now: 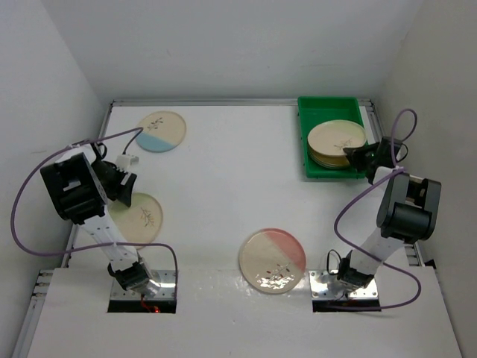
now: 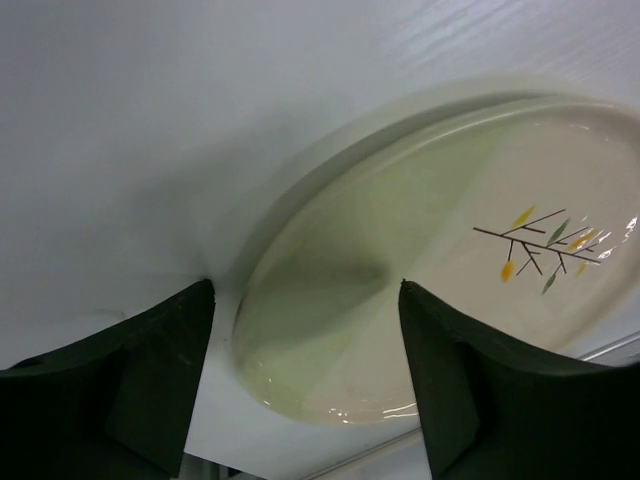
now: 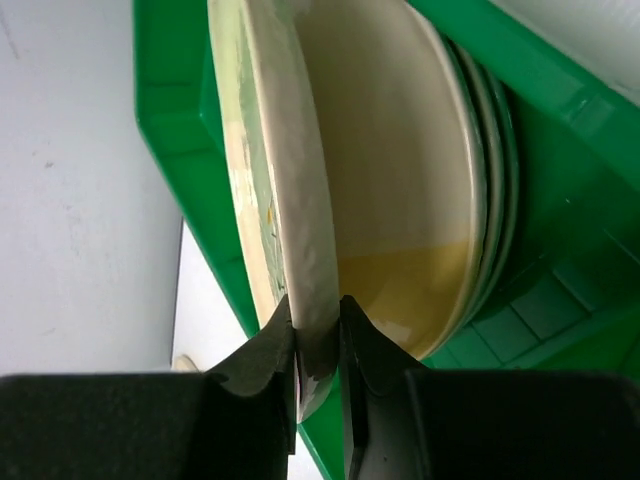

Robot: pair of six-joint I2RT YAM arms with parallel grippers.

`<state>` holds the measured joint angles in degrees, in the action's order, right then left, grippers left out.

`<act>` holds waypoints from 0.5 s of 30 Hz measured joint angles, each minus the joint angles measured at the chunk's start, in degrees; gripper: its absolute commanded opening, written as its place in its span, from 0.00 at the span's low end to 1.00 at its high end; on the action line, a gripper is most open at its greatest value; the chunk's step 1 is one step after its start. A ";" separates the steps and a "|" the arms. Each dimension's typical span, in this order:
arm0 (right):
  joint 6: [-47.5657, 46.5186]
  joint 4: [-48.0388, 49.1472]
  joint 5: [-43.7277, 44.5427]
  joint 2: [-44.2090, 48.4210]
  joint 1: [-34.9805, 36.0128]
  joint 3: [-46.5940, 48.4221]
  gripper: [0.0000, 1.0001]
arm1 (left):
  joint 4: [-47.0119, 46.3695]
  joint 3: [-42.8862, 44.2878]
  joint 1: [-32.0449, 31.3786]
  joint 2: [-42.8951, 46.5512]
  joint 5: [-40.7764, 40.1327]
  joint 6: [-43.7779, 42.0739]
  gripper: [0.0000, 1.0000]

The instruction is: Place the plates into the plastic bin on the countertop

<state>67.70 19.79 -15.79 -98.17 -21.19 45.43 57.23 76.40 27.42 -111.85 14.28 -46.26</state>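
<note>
1. Plates first: a stack (image 1: 332, 161) lies in the bin (image 1: 304, 142) at the upper right of the top view. Three more lie flat on the counter (image 1: 223, 171): a blue plate (image 1: 160, 131) at the upper left, a green plate (image 1: 145, 218) at the middle left, and a pink plate (image 1: 272, 261) at the lower middle.
2. The right gripper (image 3: 318, 345) is pinching the rim of the top plate (image 3: 290, 180). That plate is over the stack. Its held edge looks lifted off the yellow plate (image 3: 400, 290) under it.
3. To do this well, I think it should bring that edge down slowly until the plate lies flat, and only then let go. A drop could chip it.
4. Then it should back out toward the lower right, so it does not bump the bin wall.
5. The left gripper (image 2: 305, 300) is spread wide, with the green plate's edge between its fingers. I cannot tell if they touch it. It should wait, then slip one finger under the rim and squeeze.
</note>
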 measured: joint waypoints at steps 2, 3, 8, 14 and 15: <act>-0.46 -2.78 0.85 -0.15 0.00 1.44 0.30 | -0.11 -0.33 0.52 0.15 -0.20 -0.15 0.81; -1.09 -4.59 1.68 -0.15 0.24 2.34 0.35 | -0.20 -0.59 0.68 0.35 -0.35 -0.24 0.81; -5.20 -17.07 8.41 -0.15 1.57 5.75 0.58 | -0.83 -1.31 0.70 0.76 -0.57 -0.48 0.79; -10.56 -26.58 13.68 0.09 3.02 10.93 0.67 | -1.42 -2.14 0.35 0.76 -2.23 -0.87 0.58; -11.47 -27.74 14.82 0.28 3.41 11.50 0.67 | -1.55 -2.45 0.26 0.74 -2.80 -0.83 0.53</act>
<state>56.23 -7.94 -0.97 -97.89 -17.78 56.93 55.68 73.95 27.68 -111.11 11.49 -47.09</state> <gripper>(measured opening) 0.663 0.619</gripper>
